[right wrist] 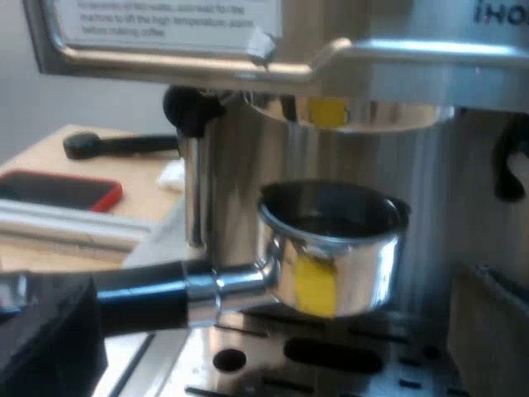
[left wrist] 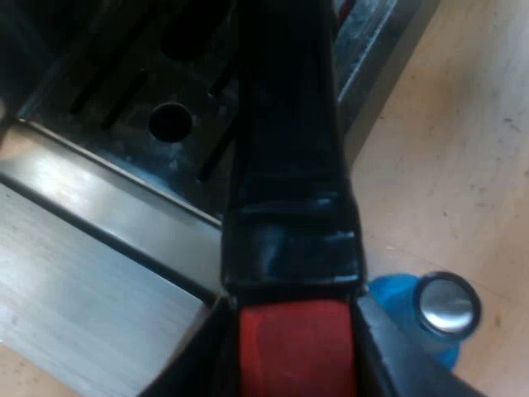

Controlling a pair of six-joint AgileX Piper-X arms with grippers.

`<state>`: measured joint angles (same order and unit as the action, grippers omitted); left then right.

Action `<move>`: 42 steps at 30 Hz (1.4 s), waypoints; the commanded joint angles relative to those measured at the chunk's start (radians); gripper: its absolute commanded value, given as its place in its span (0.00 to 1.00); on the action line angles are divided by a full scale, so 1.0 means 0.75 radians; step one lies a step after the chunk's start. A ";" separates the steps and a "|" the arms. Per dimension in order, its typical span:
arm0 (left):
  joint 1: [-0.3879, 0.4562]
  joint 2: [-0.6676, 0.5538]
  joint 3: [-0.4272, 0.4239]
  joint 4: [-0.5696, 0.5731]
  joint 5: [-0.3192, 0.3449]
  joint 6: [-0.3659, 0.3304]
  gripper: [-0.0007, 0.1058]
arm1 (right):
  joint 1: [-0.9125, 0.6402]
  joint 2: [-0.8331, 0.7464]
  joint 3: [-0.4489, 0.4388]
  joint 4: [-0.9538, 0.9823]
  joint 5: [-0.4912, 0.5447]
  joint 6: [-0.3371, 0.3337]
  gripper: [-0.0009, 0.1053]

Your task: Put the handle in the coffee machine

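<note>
- Currently my left gripper is clamped on the red end of the metal holder, one finger on each side.
- The holder's long axis runs level from my gripper towards the espresso machine.
- Its basket opens upward, just below the brew head and apart from it, over the drip tray.
- By my judgement, lifting and locking remain.

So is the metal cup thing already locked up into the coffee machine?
No, the metal holder hangs under the round opening of the espresso machine, with a clear gap between them.
</note>
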<state>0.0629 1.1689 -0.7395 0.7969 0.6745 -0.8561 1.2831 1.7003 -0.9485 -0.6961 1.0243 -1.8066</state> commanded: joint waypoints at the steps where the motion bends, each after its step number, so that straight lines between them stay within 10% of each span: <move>1: -0.002 -0.006 -0.021 -0.064 0.080 0.002 0.01 | 0.001 0.024 -0.004 -0.092 0.015 -0.050 0.82; 42: -0.002 0.098 -0.156 -0.135 0.085 0.052 0.01 | -0.046 0.059 -0.007 -0.117 0.045 -0.042 0.82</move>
<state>0.0629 1.2539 -0.8350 0.7236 0.6878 -0.8168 1.2521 1.7437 -0.9485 -0.7661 1.0441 -1.8267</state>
